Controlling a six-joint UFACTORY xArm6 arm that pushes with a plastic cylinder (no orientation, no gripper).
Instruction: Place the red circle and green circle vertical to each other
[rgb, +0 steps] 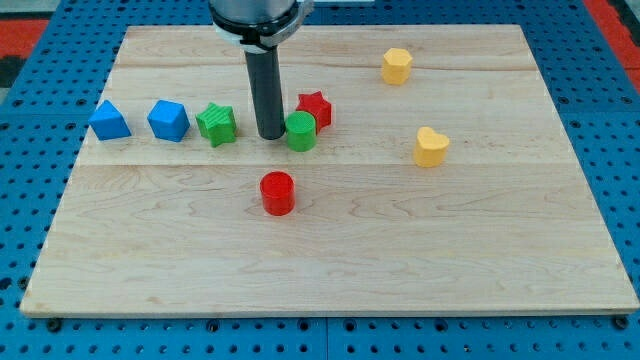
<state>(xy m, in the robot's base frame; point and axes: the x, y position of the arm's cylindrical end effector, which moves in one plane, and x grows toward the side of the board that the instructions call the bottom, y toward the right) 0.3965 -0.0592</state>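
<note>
The red circle (277, 192) sits near the middle of the wooden board (330, 260). The green circle (301, 131) lies above it and slightly to the right, touching the red star (315, 108) behind it. My tip (270, 135) rests on the board just left of the green circle, touching or almost touching it. The rod rises straight up to the arm at the view's top.
A green star (217, 123) lies left of my tip. Two blue blocks (168, 120) (108, 120) sit further left. A yellow block (397, 65) is at the upper right and a yellow heart (431, 146) at the right.
</note>
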